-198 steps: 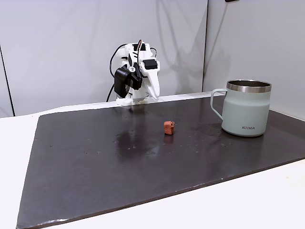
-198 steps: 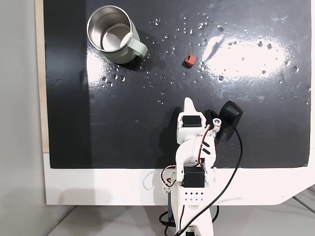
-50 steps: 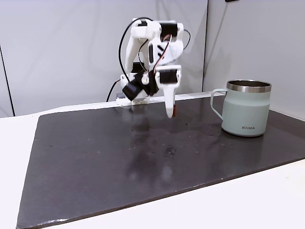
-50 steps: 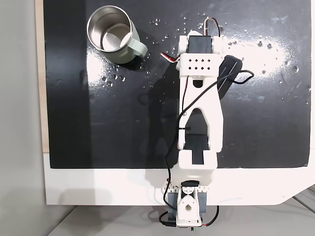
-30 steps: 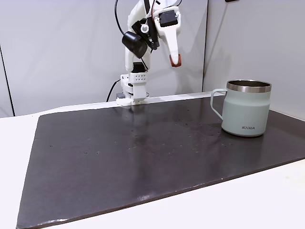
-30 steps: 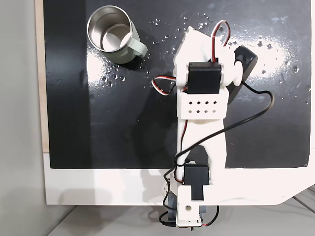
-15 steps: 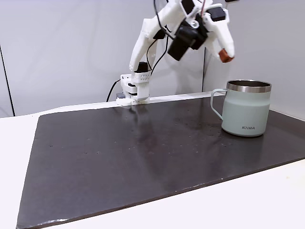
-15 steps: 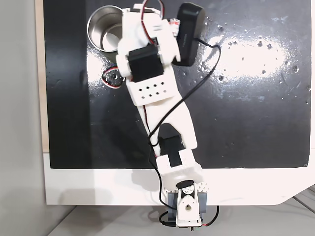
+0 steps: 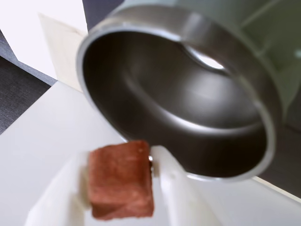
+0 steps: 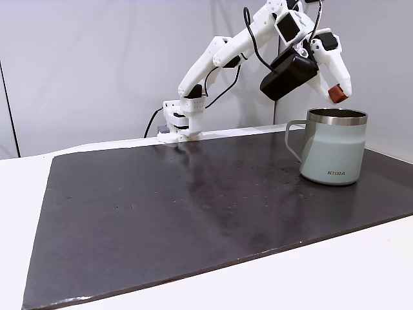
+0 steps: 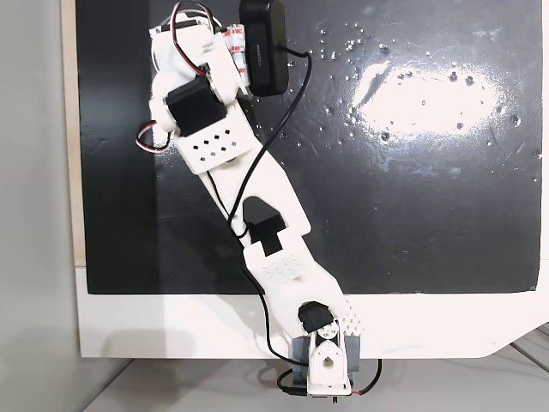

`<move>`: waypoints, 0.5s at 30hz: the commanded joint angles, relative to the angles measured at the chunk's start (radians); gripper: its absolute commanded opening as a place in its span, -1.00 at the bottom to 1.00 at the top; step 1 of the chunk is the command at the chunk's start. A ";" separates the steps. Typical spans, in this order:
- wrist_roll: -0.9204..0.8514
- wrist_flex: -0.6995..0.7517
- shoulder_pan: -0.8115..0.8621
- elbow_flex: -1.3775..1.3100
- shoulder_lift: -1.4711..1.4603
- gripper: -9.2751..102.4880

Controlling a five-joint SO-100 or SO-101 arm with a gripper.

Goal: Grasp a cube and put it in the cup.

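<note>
Pincer (image 10: pixel 338 94) clamped on the cube (image 10: pixel 337 95), poised just above the steel rim of the cup (image 10: pixel 335 147) on the dark table (image 10: pixel 193 206); in the wrist view the cup's open mouth (image 9: pixel 178 99) lies directly ahead of the cube (image 9: pixel 121 180), so release looks near.

cubes: 1 (image 9: pixel 121 179), reddish-brown
cups: 1 (image 10: pixel 335 154), sage-green, steel rim
cup handles: 1
arms: 1, white
grippers: 1 (image 10: pixel 338 94), two fingers
dark mats: 1 (image 10: pixel 193 213)
black wrist cameras: 1 (image 10: pixel 288 75)
</note>
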 commanded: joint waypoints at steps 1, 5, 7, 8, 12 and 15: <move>-0.011 -0.015 -0.011 -0.066 0.015 -0.77; -0.008 0.018 -0.009 -0.069 0.025 -0.50; -0.002 0.031 -0.008 -0.069 0.034 -0.39; 0.000 0.034 -0.008 -0.069 0.040 -0.38; -0.002 0.038 -0.008 -0.069 0.063 -0.37; -0.002 0.043 -0.012 -0.063 0.071 -0.38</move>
